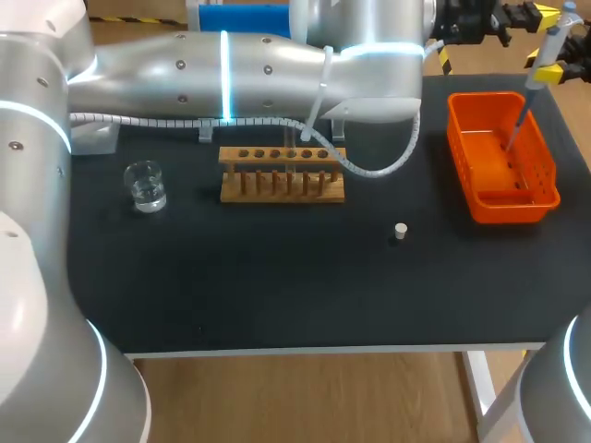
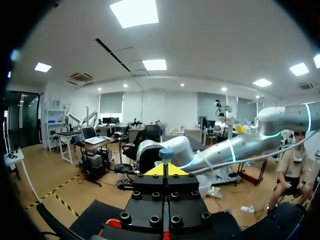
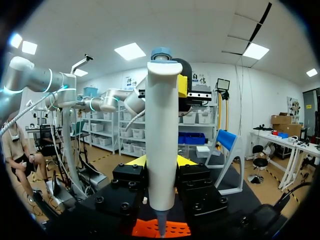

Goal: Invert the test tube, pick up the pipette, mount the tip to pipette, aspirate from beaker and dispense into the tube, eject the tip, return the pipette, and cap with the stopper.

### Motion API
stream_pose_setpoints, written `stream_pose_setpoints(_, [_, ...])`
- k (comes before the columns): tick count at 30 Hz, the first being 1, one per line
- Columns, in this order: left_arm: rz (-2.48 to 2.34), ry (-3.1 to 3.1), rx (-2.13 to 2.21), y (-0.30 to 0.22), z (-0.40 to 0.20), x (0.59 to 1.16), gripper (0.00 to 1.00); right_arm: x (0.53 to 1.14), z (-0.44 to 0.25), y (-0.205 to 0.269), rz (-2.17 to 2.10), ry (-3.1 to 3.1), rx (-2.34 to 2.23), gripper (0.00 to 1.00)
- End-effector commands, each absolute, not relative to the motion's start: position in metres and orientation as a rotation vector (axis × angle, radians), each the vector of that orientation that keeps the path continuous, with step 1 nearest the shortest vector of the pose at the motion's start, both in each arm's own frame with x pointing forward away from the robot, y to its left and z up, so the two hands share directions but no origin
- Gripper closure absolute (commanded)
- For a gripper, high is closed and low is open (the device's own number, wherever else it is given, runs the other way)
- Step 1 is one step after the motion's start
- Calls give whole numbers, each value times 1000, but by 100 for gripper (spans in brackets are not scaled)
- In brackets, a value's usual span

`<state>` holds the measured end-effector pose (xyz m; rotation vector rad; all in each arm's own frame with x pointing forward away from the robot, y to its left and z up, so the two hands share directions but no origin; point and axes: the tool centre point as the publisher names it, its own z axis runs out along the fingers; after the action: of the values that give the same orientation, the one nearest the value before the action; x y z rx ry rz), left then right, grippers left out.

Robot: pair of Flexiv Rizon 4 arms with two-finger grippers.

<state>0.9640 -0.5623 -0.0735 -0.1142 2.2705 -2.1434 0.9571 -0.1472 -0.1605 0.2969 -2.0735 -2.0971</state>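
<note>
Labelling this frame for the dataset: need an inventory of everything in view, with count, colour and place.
table: one, black, under everything
beaker: one, clear, left side of the table
rack: one, wooden, middle of the table
tube: one, clear and faint, standing in the rack
stopper: one, white, alone on the table between rack and basket
basket: one, orange, right side of the table
pipette: one, white with a blue top, held over the basket with its lower end pointing into it
left gripper: one, black with yellow tips, shut, right by the pipette's top
right gripper: one, black with yellow tips, shut on the pipette
</note>
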Motion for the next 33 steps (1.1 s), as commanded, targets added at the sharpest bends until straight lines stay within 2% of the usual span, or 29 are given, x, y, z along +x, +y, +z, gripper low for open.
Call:
stream_pose_setpoints(1, [-2142,2256,-128,-564,-86,961,100,962,-153,-149,-2091,-2068,307,100])
stream_pose_setpoints(20, [-2144,2258,-145,-563,-93,961,100,962,-153,-149,-2091,-2068,307,100])
stream_pose_setpoints(31, [-2101,2238,-136,-550,-60,966,100,962,-153,-149,-2091,-2068,307,100])
stream_pose_setpoints(32, [-2099,2239,-135,-549,-57,966,86,962,-153,-149,-2091,-2068,307,100])
stream_pose_setpoints(33, [-2096,2241,-133,-548,-55,967,57,962,-153,-149,-2091,-2068,307,100])
